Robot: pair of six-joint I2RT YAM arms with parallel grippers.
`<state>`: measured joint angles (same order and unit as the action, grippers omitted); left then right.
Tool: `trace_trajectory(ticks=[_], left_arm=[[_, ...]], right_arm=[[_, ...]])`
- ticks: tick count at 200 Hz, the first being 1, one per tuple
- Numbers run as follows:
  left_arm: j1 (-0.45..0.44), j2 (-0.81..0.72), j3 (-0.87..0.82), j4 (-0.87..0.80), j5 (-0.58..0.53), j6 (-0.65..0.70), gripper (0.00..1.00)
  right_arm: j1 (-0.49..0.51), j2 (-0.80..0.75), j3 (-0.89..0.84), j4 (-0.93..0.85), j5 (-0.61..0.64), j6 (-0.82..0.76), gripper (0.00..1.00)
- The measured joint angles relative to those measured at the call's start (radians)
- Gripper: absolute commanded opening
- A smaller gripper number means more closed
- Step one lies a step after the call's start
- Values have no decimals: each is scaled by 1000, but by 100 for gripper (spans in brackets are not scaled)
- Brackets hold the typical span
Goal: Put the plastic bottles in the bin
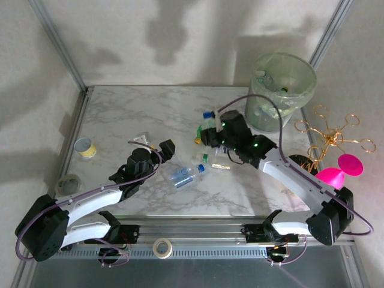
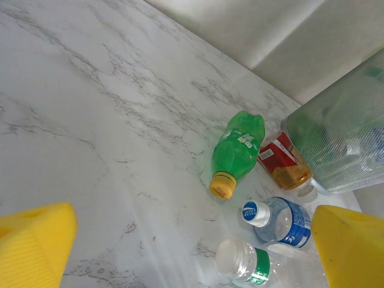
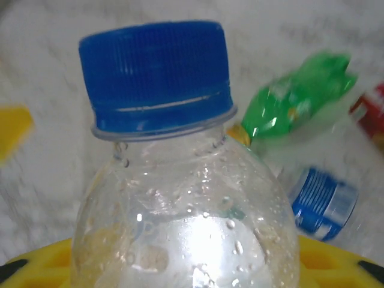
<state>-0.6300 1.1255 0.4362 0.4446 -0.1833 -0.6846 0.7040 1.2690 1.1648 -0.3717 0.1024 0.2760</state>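
My right gripper (image 1: 214, 128) is shut on a clear plastic bottle (image 3: 180, 204) with a blue cap (image 3: 157, 75), left of the bin (image 1: 282, 90). That bottle's cap (image 1: 208, 115) points toward the table's far side. The bin is a tall translucent basket with a pale green liner, and bottles lie inside it. My left gripper (image 1: 162, 149) stands open over the marble, with yellow fingers (image 2: 36, 246) spread wide and nothing between them. In front of it lie a green bottle (image 2: 239, 150), a red-labelled bottle (image 2: 285, 161), a blue-labelled bottle (image 2: 282, 221) and a green-banded clear bottle (image 2: 243, 262). Another blue-labelled bottle (image 1: 186, 174) lies mid-table.
A small yellow-banded cup (image 1: 86, 147) and a grey tape roll (image 1: 69, 184) sit at the table's left edge. A gold wire rack (image 1: 330, 138) and a pink object (image 1: 339, 171) stand at the right edge. A white tape roll (image 1: 161, 247) rests on the front rail.
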Motion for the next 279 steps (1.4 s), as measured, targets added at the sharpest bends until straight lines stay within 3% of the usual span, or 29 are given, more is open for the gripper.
trace_trajectory(ticks=[61, 118, 169, 230, 256, 279], left_arm=[[11, -7, 0, 0, 2, 1, 100], [15, -48, -19, -2, 3, 0, 100], [19, -108, -34, -40, -2, 0, 100], [22, -225, -89, -80, -23, 0, 100], [23, -256, -91, -85, -23, 1, 100], [23, -279, -91, -107, -23, 13, 100]], right_arm=[[-332, 10, 276, 112, 26, 1, 40], [-600, 179, 453, 201, -25, 93, 41], [-638, 350, 497, 202, -37, 153, 41], [-679, 389, 488, 204, -37, 196, 45], [-695, 392, 476, 208, -48, 219, 58], [-705, 397, 475, 203, -51, 239, 81]])
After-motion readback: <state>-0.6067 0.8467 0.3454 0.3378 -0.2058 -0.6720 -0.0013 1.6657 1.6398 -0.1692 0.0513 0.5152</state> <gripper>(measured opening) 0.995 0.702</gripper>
